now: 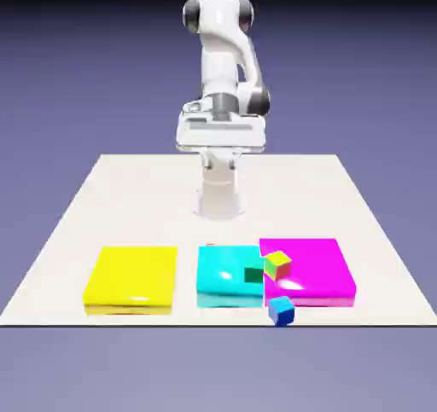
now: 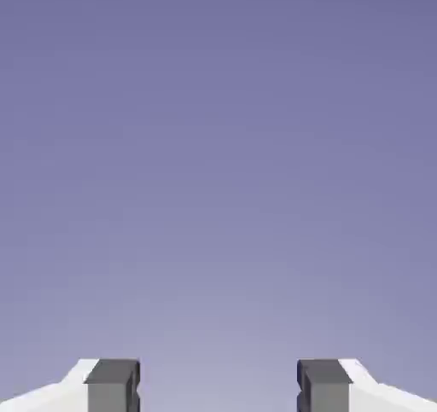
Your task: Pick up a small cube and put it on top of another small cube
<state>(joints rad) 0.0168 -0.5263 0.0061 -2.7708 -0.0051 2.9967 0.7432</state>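
Nearest me, the blue cube (image 1: 281, 310) sits on the tabletop (image 1: 68, 231) just off the magenta pad's (image 1: 320, 269) front edge. From it, I see the small cube (image 1: 276, 264) at 12 o'clock, resting on that pad near its left edge, with its dark shadow at its 8 o'clock on the cyan pad (image 1: 218, 278). A yellow pad (image 1: 131, 276) lies at 9 o'clock. My gripper (image 2: 218, 389) is released, fingers (image 2: 113, 385) wide apart, facing only backdrop.

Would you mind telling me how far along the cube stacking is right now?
Nothing is done yet. The tiny multicoloured cube sits on the flat magenta pad; the tiny plain blue cube sits apart with nothing on top. The tool is open and empty. Picking up, carrying and stacking all remain.
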